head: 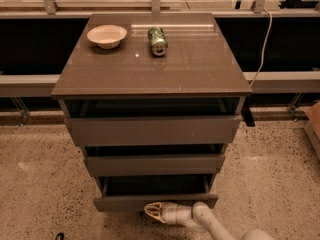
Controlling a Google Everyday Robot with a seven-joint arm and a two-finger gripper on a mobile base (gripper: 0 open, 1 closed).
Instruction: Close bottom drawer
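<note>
The bottom drawer (155, 202) is the narrowest of three grey-brown drawers in the cabinet. It stands pulled out, its dark inside showing above its slim flat front panel. My gripper (151, 210) is at the bottom of the camera view, low in front of the drawer, just under the panel's lower edge near its middle. The white arm runs off to the lower right.
The mid-width drawer (154, 164) and the widest top drawer (152, 130) also stand partly open. On the cabinet top (200, 69) sit a white bowl (106, 35) and a green can (158, 40) lying on its side. Speckled floor surrounds the cabinet; a cable (262, 39) hangs at the right.
</note>
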